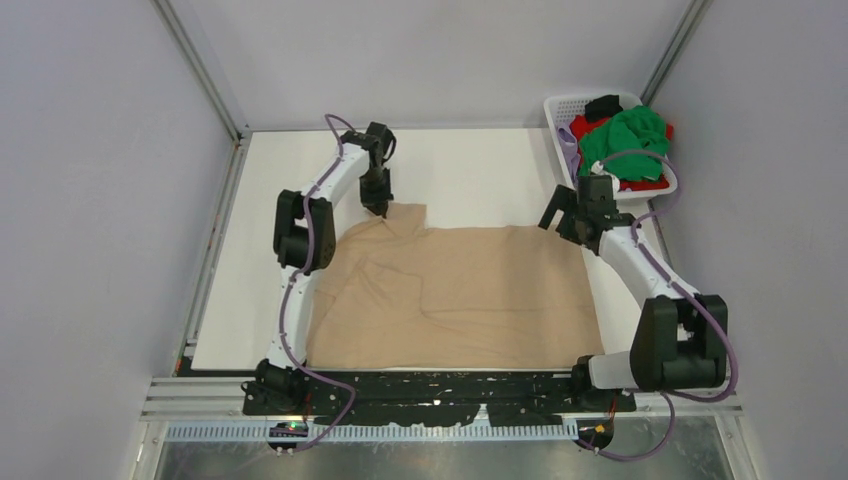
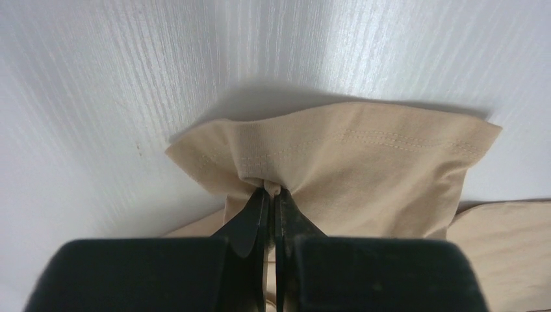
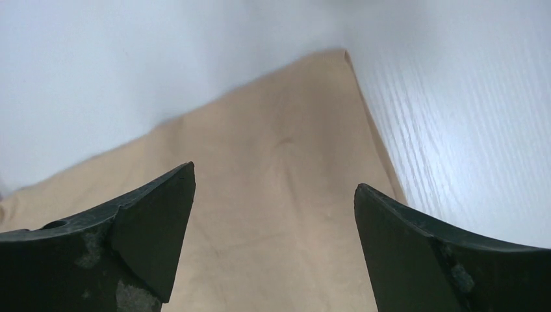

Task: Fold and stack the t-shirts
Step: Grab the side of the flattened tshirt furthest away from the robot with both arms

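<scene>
In the tight-clamped left gripper (image 2: 271, 188) a sleeve of the beige t-shirt (image 1: 470, 290) is pinched toward the far left of the table (image 1: 480, 170), the right gripper (image 3: 273, 188) is held wide open toward its right edge, and the shirt is spread across its middle.

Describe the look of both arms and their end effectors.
Left arm and right arm: white links, black joint housings, purple cables looped alongside. Left end effector and right end effector: black tapered fingers ending in points; the right's look scuffed.
</scene>
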Controlling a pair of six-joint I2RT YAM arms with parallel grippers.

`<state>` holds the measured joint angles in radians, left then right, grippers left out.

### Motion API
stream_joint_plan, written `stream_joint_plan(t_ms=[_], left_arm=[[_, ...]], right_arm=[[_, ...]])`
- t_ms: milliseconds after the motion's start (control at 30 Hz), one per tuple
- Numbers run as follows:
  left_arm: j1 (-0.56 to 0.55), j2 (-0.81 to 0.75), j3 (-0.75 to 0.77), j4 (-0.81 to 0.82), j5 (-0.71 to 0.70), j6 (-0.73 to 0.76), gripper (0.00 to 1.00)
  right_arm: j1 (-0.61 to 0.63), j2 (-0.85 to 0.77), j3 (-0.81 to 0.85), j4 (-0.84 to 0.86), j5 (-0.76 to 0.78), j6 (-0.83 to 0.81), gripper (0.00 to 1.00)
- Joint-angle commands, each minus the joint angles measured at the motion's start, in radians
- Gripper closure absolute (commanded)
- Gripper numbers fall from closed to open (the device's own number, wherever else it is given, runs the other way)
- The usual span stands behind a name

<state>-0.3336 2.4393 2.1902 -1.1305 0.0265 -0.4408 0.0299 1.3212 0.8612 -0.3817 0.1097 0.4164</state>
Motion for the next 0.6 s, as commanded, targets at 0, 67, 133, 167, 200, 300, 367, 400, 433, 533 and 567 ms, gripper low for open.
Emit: stream_joint_plan(t_ms=[0,67,133,167,200,300,367,400,433,533,567], left_arm=[[-0.001,-0.131,-0.048,0.108,-0.017,0.048,1.00],[-0.001,-0.158,-0.079,0.135,-0.017,0.057,1.00],[-0.001,-0.181,-0.105,0.161,-0.011,0.067,1.00],[-0.001,-0.188,-0.116,0.171,-0.003,0.072,1.00],[-0.001,-0.194,-0.124,0.176,0.003,0.076,1.00],[-0.002,-0.209,-0.147,0.190,0.009,0.084,1.00],[-0.003,-0.219,-0.163,0.199,0.007,0.088,1.00],[-0.002,-0.221,-0.166,0.203,0.007,0.089,1.00],[-0.003,-0.220,-0.167,0.204,0.011,0.089,1.00],[-0.003,-0.221,-0.168,0.203,0.018,0.092,1.00],[-0.004,-0.221,-0.169,0.201,0.018,0.095,1.00]], right_arm=[[0.010,0.138,0.167,0.005,0.109,0.002,0.01],[0.021,0.217,0.231,-0.013,0.146,0.011,0.05],[0.029,0.288,0.294,-0.032,0.213,0.027,0.06],[0.033,0.332,0.315,-0.047,0.247,0.034,0.07],[0.036,0.355,0.356,-0.057,0.269,0.048,0.08],[0.068,0.458,0.444,-0.111,0.324,0.062,0.12],[0.091,0.515,0.497,-0.161,0.374,0.073,0.12],[0.096,0.552,0.510,-0.173,0.386,0.082,0.12],[0.102,0.567,0.534,-0.191,0.385,0.089,0.13],[0.105,0.620,0.554,-0.208,0.371,0.121,0.13],[0.107,0.626,0.554,-0.209,0.370,0.126,0.14]])
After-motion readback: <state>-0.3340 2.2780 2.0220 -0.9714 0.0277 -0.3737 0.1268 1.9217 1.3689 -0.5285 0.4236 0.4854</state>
